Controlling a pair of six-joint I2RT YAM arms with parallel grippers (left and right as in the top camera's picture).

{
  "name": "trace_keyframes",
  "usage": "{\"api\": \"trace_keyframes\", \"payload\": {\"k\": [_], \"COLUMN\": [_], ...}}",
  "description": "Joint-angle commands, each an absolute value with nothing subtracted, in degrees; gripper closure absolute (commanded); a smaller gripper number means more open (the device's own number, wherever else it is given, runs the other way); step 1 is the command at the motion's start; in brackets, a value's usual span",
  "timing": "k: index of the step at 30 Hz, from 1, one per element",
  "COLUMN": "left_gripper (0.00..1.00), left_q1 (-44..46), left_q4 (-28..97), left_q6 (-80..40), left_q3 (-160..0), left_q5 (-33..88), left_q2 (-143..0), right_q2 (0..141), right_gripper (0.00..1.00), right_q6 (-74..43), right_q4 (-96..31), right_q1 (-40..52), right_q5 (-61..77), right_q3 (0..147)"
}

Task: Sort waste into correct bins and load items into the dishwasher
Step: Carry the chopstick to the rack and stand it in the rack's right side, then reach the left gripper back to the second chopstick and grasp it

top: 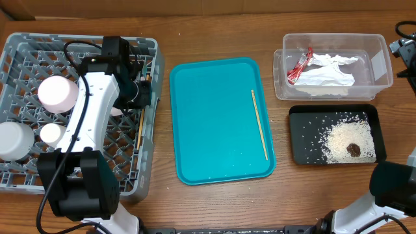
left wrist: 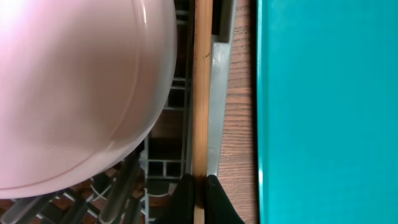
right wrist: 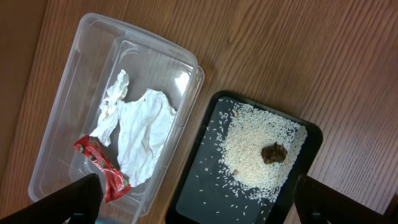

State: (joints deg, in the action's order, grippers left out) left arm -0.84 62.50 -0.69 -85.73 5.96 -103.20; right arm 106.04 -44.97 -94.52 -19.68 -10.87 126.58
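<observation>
Left edge of the tabletop [top: 214, 208]: rack [top: 26, 45] with a pink bowl [top: 58, 93], a white bowl [top: 14, 140] and a cup [top: 51, 133] on its lattice, all in the left half. The left arm reaches over the rack. Left end effector [left wrist: 199, 186] is pressed together on a chopstick [left wrist: 200, 93], which runs along the rack's right wall. A pink dish [left wrist: 74, 93] fills about a third of the left wrist view, just beside that chopstick; can't tell if they touch.

Centre: teal tray [top: 214, 123], with the 2nd chopstick [top: 260, 123] lying near its right rim.

Far right corner: tub [top: 383, 65] holding the wrapper [top: 299, 65] and napkin [top: 328, 75], which touch each other.

Right edge, just nearer than the tub: black tray [top: 299, 156] with the rice [top: 335, 136] piled toward its right end, some grains scattered left, and the lump [top: 353, 149] on top of the pile.

Right end effector [right wrist: 196, 186] is spread wide, gripping nothing, above the tub and black tray.
</observation>
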Motion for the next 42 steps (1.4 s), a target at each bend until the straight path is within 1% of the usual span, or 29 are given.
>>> {"api": "trace_keyframes", "payload": {"k": [1,6,8,12,22,23,24,26,27,28,29,31,33,34,36,37,39,40,41,42], "left_gripper": [0.96,0.96,0.96,0.96,0.96,0.90,0.77,0.65,0.57,0.53,0.55,0.61,0.69,0.71,0.70,0.67,0.57,0.27,0.04,0.04], "left_q1": [-0.78,-0.84,-0.84,-1.78,-2.59,-2.59,-2.59,-2.59,-2.59,-2.59,-2.59,-2.59,-2.59,-2.59,-2.59,-2.59,-2.59,-2.55,-2.55,-2.50], "left_q4": [62.28,62.15,62.08,61.43,61.41,61.43,61.45,61.43,61.43,61.43,61.41,62.26,65.89,67.44,71.42,72.34,73.14,73.65,73.95,73.60], "left_q6": [3.75,8.19,8.05,3.70,4.32,4.29,4.29,4.27,4.27,4.27,4.27,3.73,3.36,3.36,3.09,2.81,1.13,-0.58,-1.83,-2.96], "left_q3": [-85.38,-85.36,-85.32,-85.32,-85.32,-85.32,-85.32,-85.32,-85.32,-85.32,-85.36,-86.37,-90.19,-92.12,-97.97,-100.07,-103.55,-104.75,-105.16,-105.21], "left_q5": [5.34,5.37,5.34,1.04,4.73,4.71,4.71,4.69,4.71,4.71,4.71,4.99,8.36,10.57,17.28,20.53,29.17,34.65,38.15,42.50], "left_q2": [-103.55,-103.55,-103.55,-103.55,-103.55,-103.55,-103.55,-103.55,-103.55,-103.55,-103.50,-103.37,-103.37,-103.37,-103.37,-103.37,-103.37,-103.37,-103.37,-103.37], "right_q2": [105.62,105.62,105.62,105.62,105.62,105.62,105.62,105.62,105.62,105.62,105.62,105.62,105.62,105.62,105.62,105.62,105.62,105.62,105.62,105.62], "right_gripper": [0.00,0.00,0.00,0.00,0.00,0.00,0.00,0.00,0.00,0.00,0.00,0.00,0.00,0.00,0.00,0.00,0.00,0.00,0.00,0.00], "right_q6": [-44.95,-44.93,-44.95,-44.95,-44.95,-44.93,-44.95,-44.95,-44.95,-44.95,-44.93,-44.93,-44.93,-44.95,-44.95,-44.95,-44.93,-44.95,-44.93,-44.95], "right_q4": [-94.32,-94.32,-94.32,-94.32,-94.32,-94.32,-94.32,-94.32,-94.32,-94.32,-94.32,-94.32,-94.32,-94.32,-94.32,-94.32,-94.32,-94.32,-94.32,-94.32], "right_q1": [-19.62,-19.62,-19.62,-19.62,-19.62,-19.62,-19.62,-19.62,-19.62,-19.62,-19.62,-19.62,-19.62,-19.62,-19.62,-19.62,-19.62,-19.62,-19.62,-19.62], "right_q5": [-11.33,-11.31,-11.31,-11.33,-11.33,-11.33,-11.33,-11.33,-11.33,-11.31,-11.33,-11.31,-11.33,-11.31,-11.33,-11.33,-11.33,-11.31,-11.33,-11.33], "right_q3": [127.76,127.79,127.79,127.79,127.76,127.79,127.79,127.76,127.76,127.76,127.76,127.79,127.76,127.76,127.76,127.76,127.79,127.76,127.76,127.79]}}
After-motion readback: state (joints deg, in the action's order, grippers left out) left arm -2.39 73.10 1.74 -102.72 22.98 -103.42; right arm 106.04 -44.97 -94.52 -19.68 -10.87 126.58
